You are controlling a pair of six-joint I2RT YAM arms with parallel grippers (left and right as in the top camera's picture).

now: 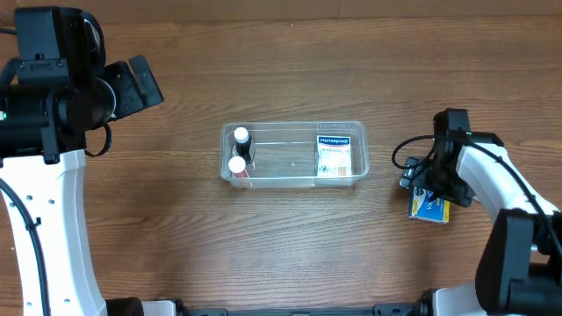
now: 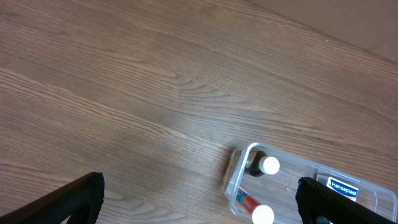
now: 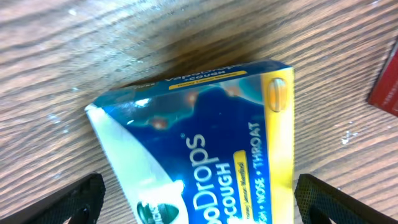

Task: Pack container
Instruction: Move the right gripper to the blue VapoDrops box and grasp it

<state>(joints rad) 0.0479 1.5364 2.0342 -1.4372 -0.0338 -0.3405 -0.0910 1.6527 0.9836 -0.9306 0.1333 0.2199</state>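
The container sat at the middle of the table, long side running left to right, well apart from both arms. At its left end stood 2 white-capped bottles, and a Hansaplast box lay at its right end. The stretch of floor between them was bare.

The right gripper hung low over a blue and yellow cough-drops box that lay on the wood to the right of the container. Its 2 fingers were spread wide, 1 on each side of the box, with nothing pinched. The left gripper was parked high at the table's far left, its fingers likewise spread and empty, looking down on the container's bottle end.

By its look, the container was thin, light plastic that would flex under a squeeze and slide easily on the wood. A bump from the incoming box could well shove it. Its rim offered the best hold, since the smooth walls looked slippery. The cough-drops box looked like light card, stiff enough for a gentle pinch across its narrow sides (a hard one would probably dent it). A red edge at the right of the right wrist view was cropped too far to name.
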